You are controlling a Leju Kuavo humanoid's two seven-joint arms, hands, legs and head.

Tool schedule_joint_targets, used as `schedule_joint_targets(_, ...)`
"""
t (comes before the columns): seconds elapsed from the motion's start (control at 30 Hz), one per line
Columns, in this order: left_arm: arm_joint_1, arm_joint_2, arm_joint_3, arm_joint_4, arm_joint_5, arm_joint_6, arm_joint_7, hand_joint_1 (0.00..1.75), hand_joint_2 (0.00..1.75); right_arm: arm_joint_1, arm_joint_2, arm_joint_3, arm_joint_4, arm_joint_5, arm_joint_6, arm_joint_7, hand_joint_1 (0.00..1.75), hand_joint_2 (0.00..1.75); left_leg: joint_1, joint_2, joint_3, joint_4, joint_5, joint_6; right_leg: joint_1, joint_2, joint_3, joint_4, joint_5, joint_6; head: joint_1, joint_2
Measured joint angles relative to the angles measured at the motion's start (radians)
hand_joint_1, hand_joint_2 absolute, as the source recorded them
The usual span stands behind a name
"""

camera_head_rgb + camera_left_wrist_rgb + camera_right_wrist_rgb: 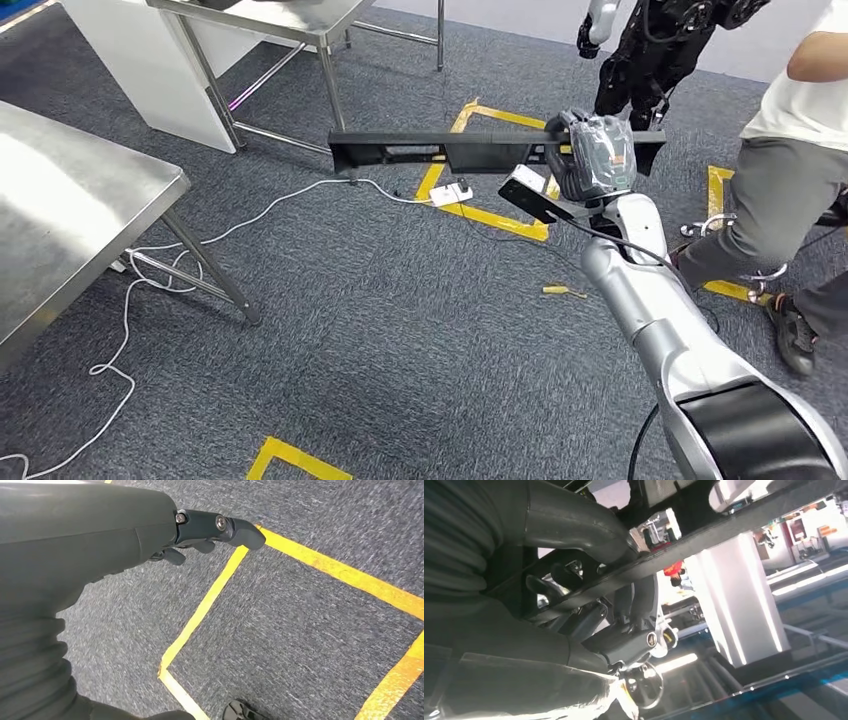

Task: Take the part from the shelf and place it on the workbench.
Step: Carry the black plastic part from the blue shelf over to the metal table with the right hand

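Observation:
A long black plastic part (440, 150) hangs level above the carpet, out in front of me. My right hand (595, 155) grips it near its right end, arm stretched forward. In the right wrist view the part (724, 530) runs as a dark bar across the picture, with the thumb over it and the dark fingers (624, 645) curled under it. A steel workbench (80, 200) stands at the left, its top bare. My left hand (200, 530) hangs over grey carpet and holds nothing, its fingers loosely apart.
A second steel table (290, 25) stands at the back left. A person (790, 190) is at the right, close to my right arm, and a dark robot (660, 50) stands behind the part. A white power strip (452, 192) and cables lie among yellow tape marks (490, 215).

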Motion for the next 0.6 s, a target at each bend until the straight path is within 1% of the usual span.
schedule_joint_targets(0.03,0.002,0.001,0.0,0.0,0.0,-0.002,0.001,0.0,1.75,0.0,0.002,0.0,0.0,0.002,0.0,0.001,1.75,1.75,0.002,-0.003,-0.002,0.002,-0.003,-0.004,-0.004,-0.004,0.001,-0.002,0.002,-0.006,0.0,0.0)
schedule_joint_targets(0.07,0.003,0.002,0.0,0.0,0.0,-0.004,0.002,0.0,1.75,-0.001,0.004,0.0,0.0,0.003,0.0,0.002,1.75,1.75,0.003,0.002,-0.004,0.008,-0.008,-0.009,-0.006,-0.007,0.004,-0.005,0.002,-0.01,0.0,0.0)
schedule_joint_targets(0.1,0.004,0.003,0.0,0.0,0.0,-0.006,0.004,0.0,1.75,-0.002,0.007,0.001,-0.001,0.003,0.0,0.003,1.75,1.75,0.005,0.012,-0.01,0.025,-0.02,-0.016,-0.009,-0.011,0.008,-0.007,0.003,-0.015,-0.003,0.0)
schedule_joint_targets(0.13,0.004,0.005,0.0,0.0,-0.001,-0.007,0.004,0.0,1.75,-0.002,0.009,0.001,-0.001,0.004,0.0,0.004,1.75,1.75,0.008,0.026,-0.026,0.06,-0.041,-0.024,-0.012,-0.014,0.012,-0.01,0.003,-0.02,-0.005,0.0)
schedule_joint_targets(0.17,0.003,0.006,0.0,0.0,-0.001,-0.009,0.005,0.0,1.75,-0.003,0.009,0.001,-0.001,0.004,0.0,0.005,1.75,1.75,0.012,0.041,-0.046,0.103,-0.063,-0.032,-0.011,-0.017,0.015,-0.01,0.001,-0.023,-0.007,0.0)
schedule_joint_targets(0.2,0.003,0.006,0.0,0.0,-0.001,-0.01,0.005,0.0,1.75,-0.003,0.009,0.001,-0.001,0.005,0.0,0.006,1.75,1.75,0.017,0.052,-0.069,0.149,-0.086,-0.038,-0.01,-0.02,0.017,-0.01,0.0,-0.026,-0.009,0.0)
schedule_joint_targets(0.23,0.003,0.007,0.0,0.0,-0.001,-0.011,0.006,0.0,1.75,-0.002,0.01,0.001,-0.001,0.006,0.0,0.006,1.75,1.75,0.023,0.059,-0.098,0.204,-0.108,-0.044,-0.009,-0.022,0.019,-0.01,-0.001,-0.028,-0.009,0.0)
schedule_joint_targets(0.27,0.003,0.007,0.0,0.0,0.0,-0.012,0.006,0.0,1.75,-0.002,0.011,0.001,-0.001,0.007,0.0,0.006,1.75,1.75,0.028,0.063,-0.123,0.245,-0.119,-0.049,-0.009,-0.024,0.019,-0.01,-0.002,-0.029,-0.009,0.0)
schedule_joint_targets(0.3,0.003,0.007,0.0,0.0,0.0,-0.012,0.007,0.0,1.75,-0.001,0.012,0.001,0.0,0.008,0.0,0.006,1.75,1.75,0.034,0.066,-0.142,0.271,-0.12,-0.053,-0.009,-0.027,0.02,-0.01,-0.004,-0.029,-0.009,0.0)
schedule_joint_targets(0.33,0.003,0.007,0.0,0.0,0.0,-0.013,0.009,0.0,1.75,-0.001,0.013,0.002,0.0,0.009,0.0,0.006,1.75,1.75,0.04,0.069,-0.152,0.278,-0.11,-0.058,-0.009,-0.03,0.02,-0.01,-0.005,-0.028,-0.009,0.0)
schedule_joint_targets(0.37,0.004,0.007,0.0,0.0,0.0,-0.014,0.011,0.0,1.75,0.0,0.014,0.002,0.0,0.01,0.0,0.007,1.75,1.75,0.044,0.071,-0.148,0.259,-0.091,-0.061,-0.009,-0.032,0.021,-0.01,-0.006,-0.027,-0.009,0.0)
schedule_joint_targets(0.4,0.004,0.008,0.0,0.0,-0.001,-0.015,0.012,0.0,1.75,0.0,0.015,0.003,0.0,0.011,0.0,0.007,1.75,1.75,0.048,0.074,-0.126,0.208,-0.061,-0.062,-0.01,-0.034,0.023,-0.01,-0.008,-0.025,-0.009,0.0)
schedule_joint_targets(0.43,0.003,0.009,0.0,0.0,-0.001,-0.016,0.013,0.0,1.75,-0.001,0.015,0.004,0.0,0.011,0.0,0.007,1.75,1.75,0.049,0.084,-0.093,0.142,-0.028,-0.062,-0.01,-0.037,0.026,-0.01,-0.01,-0.022,-0.01,0.0)
schedule_joint_targets(0.47,0.002,0.01,0.0,0.0,-0.001,-0.016,0.013,0.0,1.75,-0.002,0.015,0.005,0.0,0.011,0.0,0.007,1.75,1.75,0.047,0.094,-0.063,0.083,-0.007,-0.061,-0.009,-0.039,0.028,-0.01,-0.013,-0.018,-0.009,0.0)
schedule_joint_targets(0.5,0.001,0.011,0.0,0.0,-0.002,-0.016,0.014,0.0,1.75,-0.004,0.015,0.006,0.0,0.011,0.0,0.007,1.75,1.75,0.044,0.1,-0.036,0.031,0.011,-0.058,-0.007,-0.042,0.031,-0.011,-0.015,-0.013,-0.008,0.0)
schedule_joint_targets(0.53,0.0,0.012,0.0,0.0,-0.002,-0.016,0.014,0.0,1.75,-0.006,0.016,0.006,0.0,0.011,0.0,0.007,1.75,1.75,0.039,0.104,-0.022,0.006,0.015,-0.053,-0.006,-0.046,0.033,-0.011,-0.018,-0.008,-0.008,0.0)
schedule_joint_targets(0.57,-0.001,0.012,0.0,0.0,-0.002,-0.016,0.015,0.0,1.75,-0.007,0.016,0.007,0.001,0.011,0.0,0.007,1.75,1.75,0.034,0.1,-0.021,0.003,0.011,-0.047,-0.005,-0.05,0.035,-0.013,-0.02,-0.003,-0.007,0.0)
schedule_joint_targets(0.6,-0.001,0.014,0.0,0.0,-0.002,-0.016,0.015,0.0,1.75,-0.007,0.017,0.008,0.001,0.01,0.0,0.007,1.75,1.75,0.03,0.093,-0.019,0.0,0.011,-0.039,-0.006,-0.055,0.039,-0.016,-0.021,0.004,-0.007,0.0)
